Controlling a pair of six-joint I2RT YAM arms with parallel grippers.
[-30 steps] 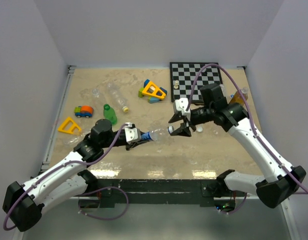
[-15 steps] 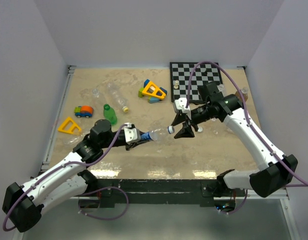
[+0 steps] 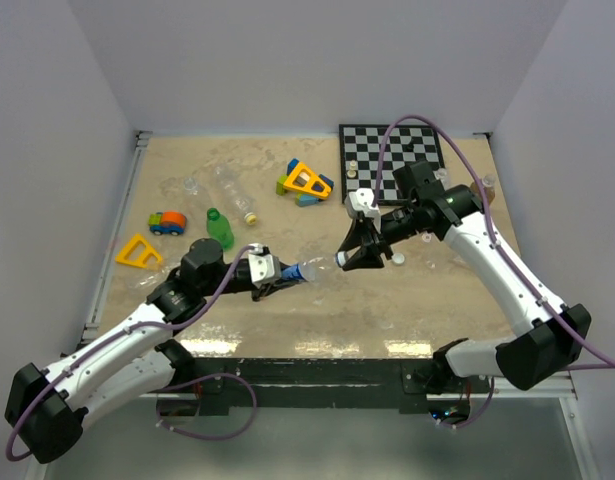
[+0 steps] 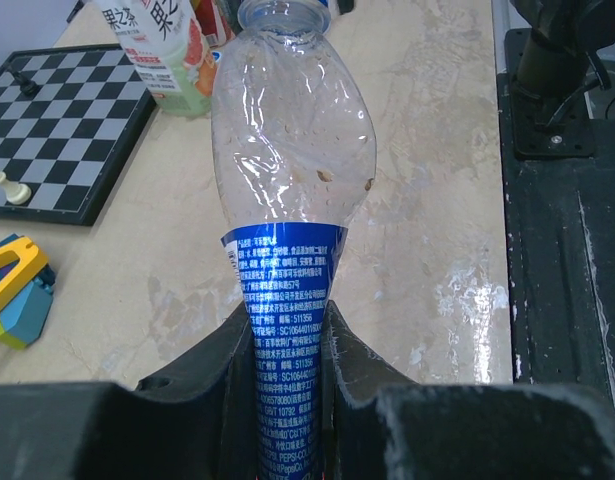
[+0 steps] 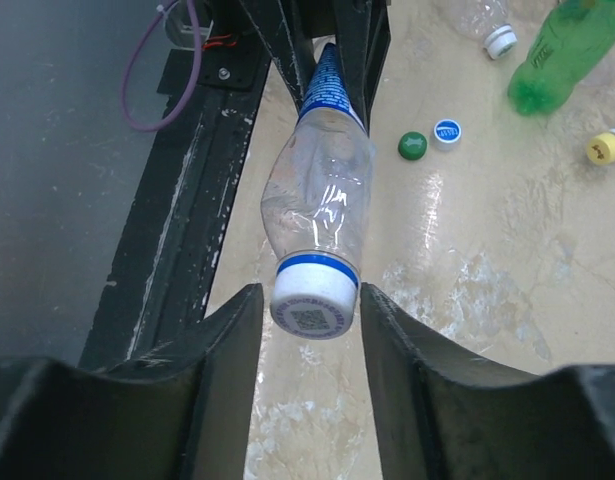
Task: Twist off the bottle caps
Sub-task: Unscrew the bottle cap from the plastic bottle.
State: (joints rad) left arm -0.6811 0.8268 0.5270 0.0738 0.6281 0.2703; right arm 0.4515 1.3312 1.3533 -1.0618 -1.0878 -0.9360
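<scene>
Your white cap (image 5: 314, 298), blue-ringed with a QR code printed on top, sits on the clear, dented bottle (image 4: 292, 150), which is held up off the surface (image 5: 467, 260). Your left tool (image 4: 285, 325) pinches the bottle by its blue label, whose Chinese small print ends in "PEPSI-CO". Your right tool (image 5: 312, 300) stands spread, one finger on either side of the cap, with a sliver of gap showing.

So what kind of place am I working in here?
Probably a lab test cell, not a home: plain white walls box in a marble-look table strewn with toy blocks, a chessboard and bottles.
</scene>
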